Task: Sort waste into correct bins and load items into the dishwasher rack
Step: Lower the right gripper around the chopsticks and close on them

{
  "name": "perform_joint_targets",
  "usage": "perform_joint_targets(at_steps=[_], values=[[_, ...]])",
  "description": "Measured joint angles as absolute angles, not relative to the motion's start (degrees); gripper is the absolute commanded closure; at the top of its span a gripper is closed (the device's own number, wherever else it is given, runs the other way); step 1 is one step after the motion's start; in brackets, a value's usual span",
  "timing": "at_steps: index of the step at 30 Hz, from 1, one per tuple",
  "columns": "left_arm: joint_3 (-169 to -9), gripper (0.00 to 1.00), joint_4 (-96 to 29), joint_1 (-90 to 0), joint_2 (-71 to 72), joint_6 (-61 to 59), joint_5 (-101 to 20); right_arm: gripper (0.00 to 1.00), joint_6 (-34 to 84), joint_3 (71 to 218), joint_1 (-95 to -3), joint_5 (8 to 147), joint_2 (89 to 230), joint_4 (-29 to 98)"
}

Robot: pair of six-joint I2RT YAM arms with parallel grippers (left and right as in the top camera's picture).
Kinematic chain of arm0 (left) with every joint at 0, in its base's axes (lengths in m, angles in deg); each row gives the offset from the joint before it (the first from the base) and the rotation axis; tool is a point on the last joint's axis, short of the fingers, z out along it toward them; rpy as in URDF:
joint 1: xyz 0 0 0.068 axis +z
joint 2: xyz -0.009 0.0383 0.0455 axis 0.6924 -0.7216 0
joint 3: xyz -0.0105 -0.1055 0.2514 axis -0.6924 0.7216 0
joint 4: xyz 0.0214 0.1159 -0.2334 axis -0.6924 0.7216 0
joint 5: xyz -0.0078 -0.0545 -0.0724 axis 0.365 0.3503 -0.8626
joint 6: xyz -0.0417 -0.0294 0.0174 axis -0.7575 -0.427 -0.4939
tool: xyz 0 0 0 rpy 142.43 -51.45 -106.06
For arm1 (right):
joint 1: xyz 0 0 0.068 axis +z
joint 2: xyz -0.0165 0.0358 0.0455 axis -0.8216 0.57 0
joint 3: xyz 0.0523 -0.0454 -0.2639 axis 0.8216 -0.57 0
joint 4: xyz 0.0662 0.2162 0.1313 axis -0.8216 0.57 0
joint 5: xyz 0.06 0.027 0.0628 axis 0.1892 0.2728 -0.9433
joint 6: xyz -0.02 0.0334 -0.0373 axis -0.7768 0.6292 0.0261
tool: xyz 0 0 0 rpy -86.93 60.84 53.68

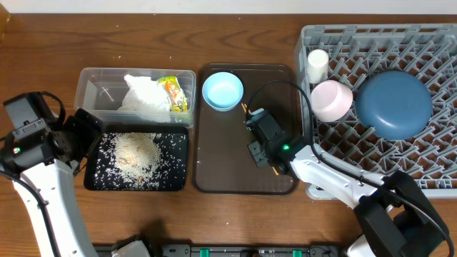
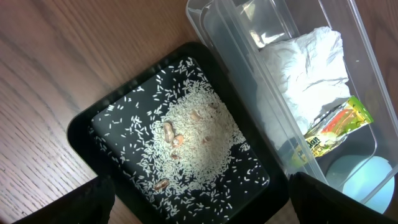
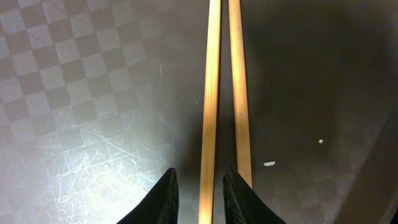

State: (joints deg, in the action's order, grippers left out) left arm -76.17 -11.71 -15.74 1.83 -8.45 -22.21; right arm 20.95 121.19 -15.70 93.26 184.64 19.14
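Observation:
The clear tub (image 1: 93, 89) holds the crumpled white napkin (image 1: 145, 95) and the yellow-green wrapper (image 1: 173, 93). Loose rice (image 1: 136, 152) lies in the black tray (image 1: 178, 158). My left gripper (image 1: 84, 134) hangs wide open over that tray's left end, holding nothing; the rice (image 2: 193, 137) shows between its fingers (image 2: 81, 200). My right gripper (image 1: 258, 134) is low over the brown tray, its jaws narrowly open. They straddle one of two wooden chopsticks (image 3: 211, 87), with gaps on both sides. The other chopstick runs under the right finger (image 3: 245, 199). The light-blue bowl (image 1: 223, 91) sits on the brown tray.
The brown serving tray (image 1: 221, 171) lies between the bins and the grey rack (image 1: 428, 171). In the rack stand a cream cup (image 1: 317, 64), a pale bowl (image 1: 331, 100) and the upturned dark-blue plate (image 1: 394, 103). A few rice grains (image 3: 269, 163) lie on the tray.

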Motion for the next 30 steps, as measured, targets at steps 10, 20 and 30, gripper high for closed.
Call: perform_joint_targets(at_steps=[10, 20, 30], values=[[-76.2, 0.08, -11.7, -15.7, 1.8, -8.5, -22.2, 0.77, 21.0, 120.4, -15.7, 93.3, 184.6, 16.9], [-76.2, 0.08, -11.7, -15.7, 1.8, -8.5, -22.2, 0.76, 21.1, 116.3, -15.7, 93.3, 184.7, 11.9], [-76.2, 0.08, -11.7, -15.7, 1.8, -8.5, -22.2, 0.8, 21.2, 116.3, -15.7, 93.2, 186.9, 10.0]])
